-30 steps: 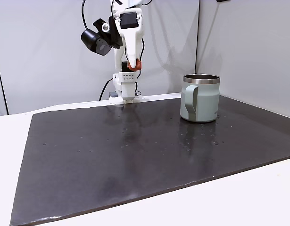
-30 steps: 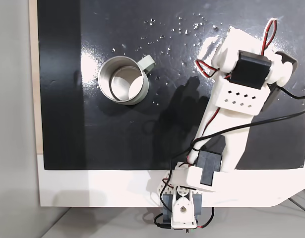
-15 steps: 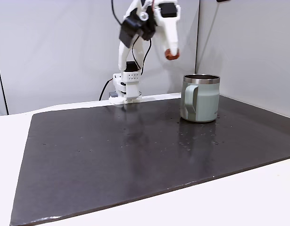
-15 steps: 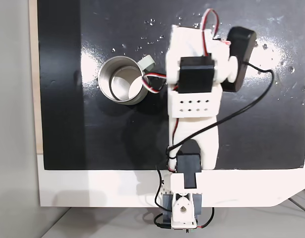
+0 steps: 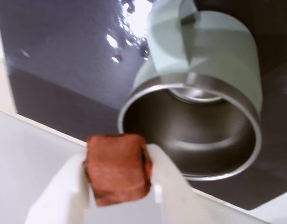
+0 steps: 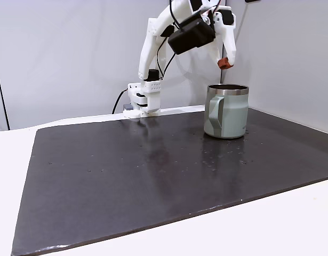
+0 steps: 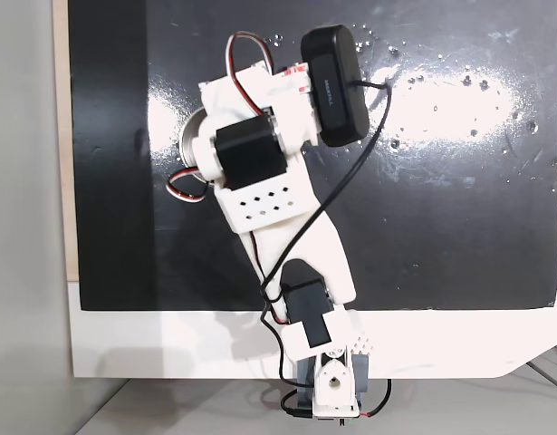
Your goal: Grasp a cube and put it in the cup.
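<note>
A small reddish-orange cube [image 5: 117, 168] is clamped between the white fingers of my gripper [image 5: 119, 179], which is shut on it. In a fixed view the cube [image 6: 224, 63] hangs in the air just above the steel rim of the pale green cup [image 6: 226, 111], held by the gripper [image 6: 224, 63]. The wrist view looks down into the cup [image 5: 208, 70] and its dark metal interior, with the handle at the top. From above, the arm covers most of the cup [image 7: 189, 147]; only part of its left rim shows.
The cup stands on a black mat [image 6: 153, 176] over a white table [image 6: 260, 229]. The arm's base [image 6: 143, 100] sits at the mat's far edge. A grey wall stands close behind and to the right of the cup.
The arm has swung from near its base across to the cup, carrying the cube. The cube now hangs over the cup's rim instead of well to its side.
</note>
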`<state>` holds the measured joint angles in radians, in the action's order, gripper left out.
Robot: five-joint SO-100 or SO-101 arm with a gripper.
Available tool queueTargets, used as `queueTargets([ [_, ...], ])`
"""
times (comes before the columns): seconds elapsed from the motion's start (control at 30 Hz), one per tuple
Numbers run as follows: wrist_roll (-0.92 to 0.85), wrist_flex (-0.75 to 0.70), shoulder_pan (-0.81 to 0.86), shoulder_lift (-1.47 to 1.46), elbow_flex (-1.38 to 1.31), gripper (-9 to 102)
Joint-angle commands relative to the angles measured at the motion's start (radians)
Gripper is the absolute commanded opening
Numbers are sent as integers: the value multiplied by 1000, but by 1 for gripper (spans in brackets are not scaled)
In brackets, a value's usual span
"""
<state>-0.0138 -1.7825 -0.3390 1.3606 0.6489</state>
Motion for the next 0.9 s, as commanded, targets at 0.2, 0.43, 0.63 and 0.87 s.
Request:
queueTargets([
  [0.2, -54, -17, -52, 21, 97, 0],
  [0.43, -69, -18, -98, 40, 152, 0],
  [0.63, -72, -18, -126, 55, 184, 0],
  [0.87, -67, -18, -127, 66, 187, 20],
])
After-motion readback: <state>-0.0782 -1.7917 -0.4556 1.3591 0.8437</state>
